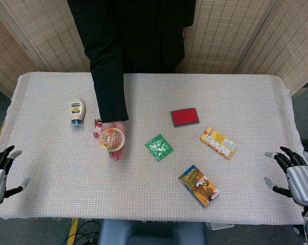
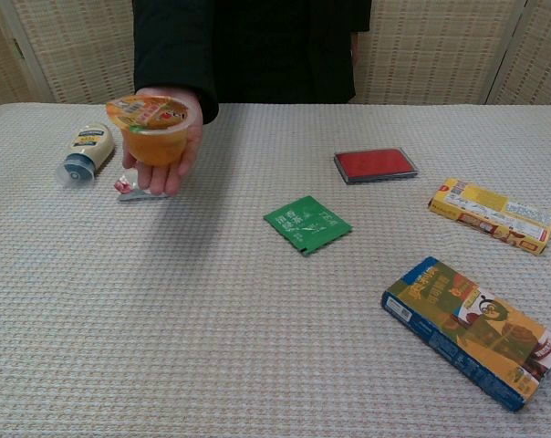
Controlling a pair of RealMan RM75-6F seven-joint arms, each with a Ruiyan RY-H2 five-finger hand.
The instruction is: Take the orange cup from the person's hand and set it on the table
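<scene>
The orange cup (image 1: 112, 139) (image 2: 154, 129), a sealed jelly cup with a printed lid, rests on the person's upturned palm (image 1: 114, 145) (image 2: 164, 157) above the left part of the table. My left hand (image 1: 1, 171) hangs at the table's left edge, fingers apart, holding nothing, well left of the cup. Over at the right edge is my right hand (image 1: 292, 173), likewise spread and empty. The chest view shows neither hand.
A mayonnaise bottle (image 1: 77, 112) (image 2: 85, 151) lies left of the cup, a small red-white wrapper (image 1: 97, 127) (image 2: 132, 189) beside it. A green sachet (image 1: 159, 147), red pad (image 1: 184, 117), yellow box (image 1: 218, 142) and blue-orange box (image 1: 199, 185) lie to the right on the woven tablecloth (image 1: 52, 194).
</scene>
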